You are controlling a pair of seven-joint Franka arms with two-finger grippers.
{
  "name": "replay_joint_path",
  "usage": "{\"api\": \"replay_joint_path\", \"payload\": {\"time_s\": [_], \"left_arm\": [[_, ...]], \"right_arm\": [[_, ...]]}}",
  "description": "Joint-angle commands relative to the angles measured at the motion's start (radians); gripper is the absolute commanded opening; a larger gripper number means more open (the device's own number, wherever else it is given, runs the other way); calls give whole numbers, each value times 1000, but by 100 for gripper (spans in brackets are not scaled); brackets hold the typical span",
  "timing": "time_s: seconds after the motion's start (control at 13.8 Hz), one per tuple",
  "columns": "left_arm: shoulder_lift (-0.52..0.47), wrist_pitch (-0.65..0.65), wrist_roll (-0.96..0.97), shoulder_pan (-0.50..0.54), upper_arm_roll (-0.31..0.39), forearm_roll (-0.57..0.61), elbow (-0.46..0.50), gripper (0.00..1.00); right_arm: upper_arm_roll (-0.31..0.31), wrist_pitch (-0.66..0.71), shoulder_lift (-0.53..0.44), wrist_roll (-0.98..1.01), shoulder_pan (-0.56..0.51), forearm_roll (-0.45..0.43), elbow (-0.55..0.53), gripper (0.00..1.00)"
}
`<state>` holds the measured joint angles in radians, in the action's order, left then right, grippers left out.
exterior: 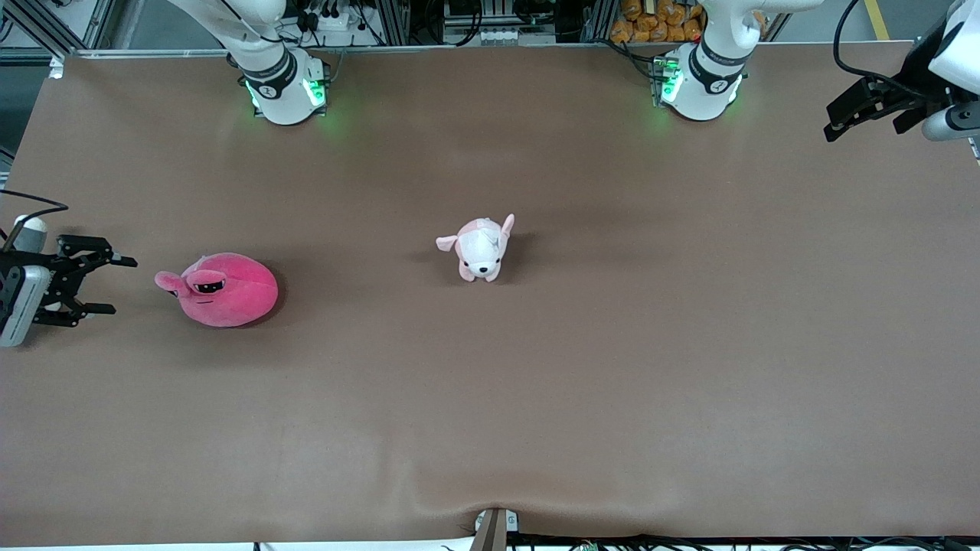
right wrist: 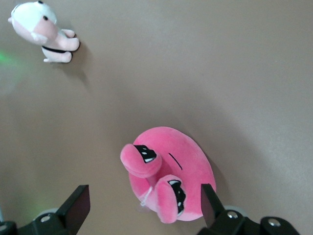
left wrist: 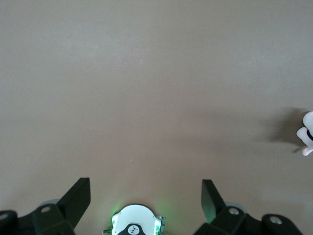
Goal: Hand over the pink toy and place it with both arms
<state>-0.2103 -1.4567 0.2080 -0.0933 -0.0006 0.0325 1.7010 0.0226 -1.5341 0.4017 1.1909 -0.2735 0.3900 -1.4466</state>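
The bright hot-pink round plush toy (exterior: 222, 291) with two stalk eyes and black half-lidded pupils lies on the brown cloth-covered table (exterior: 582, 367), toward the right arm's end. In the right wrist view the pink toy (right wrist: 171, 180) rests on the cloth with its eye stalks pointing toward the camera and a thin dark line for a mouth. No writing or label can be read on it.

The right gripper (exterior: 103, 285), black and two-fingered, hangs just beside the pink toy at the edge of the table on the right arm's end, apart from the toy. Its fingers (right wrist: 78, 205) are spread wide and hold nothing.

A small pale pink-and-white puppy plush (exterior: 481, 249) stands near the middle of the table, well apart from the pink toy and slightly farther from the front camera. It shows a dark collar in the right wrist view (right wrist: 43, 30).

The left gripper (exterior: 861, 107) is up in the air over the table's edge at the left arm's end, where that arm waits. Its fingers (left wrist: 78, 200) are spread and empty over bare cloth.

Both arm bases (exterior: 285, 88) glow green; each carries a small round black mark too small to read.
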Motion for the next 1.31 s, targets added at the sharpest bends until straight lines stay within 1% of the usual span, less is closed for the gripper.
{"api": "replay_joint_path", "payload": {"time_s": [0.0,0.15,0.44,0.73,1.02,1.09,1.16,1.23], "left_arm": [[-4,1,-24,0,5,12,-11,100],[-6,36,-21,12,10,0,2,100],[17,35,-22,17,8,-11,-9,100],[19,33,-24,11,2,-2,-23,100],[23,38,-24,17,2,-3,-30,100],[23,38,-24,17,2,-3,-30,100],[23,36,-24,17,4,-3,-30,100],[23,35,-24,17,2,-3,-32,100]], "right_arm": [[0,5,-63,-133,34,-37,-8,100],[0,2,-98,-227,65,-71,-11,100],[-1,-1,-159,-420,105,-124,-17,100],[-3,-4,-236,-684,167,-233,-27,100],[-4,-27,-334,-845,212,-250,-130,100],[-4,-27,-369,-896,226,-269,-150,100],[-6,-24,-400,-953,243,-305,-164,100],[-6,-23,-411,-999,255,-353,-166,100]]}}
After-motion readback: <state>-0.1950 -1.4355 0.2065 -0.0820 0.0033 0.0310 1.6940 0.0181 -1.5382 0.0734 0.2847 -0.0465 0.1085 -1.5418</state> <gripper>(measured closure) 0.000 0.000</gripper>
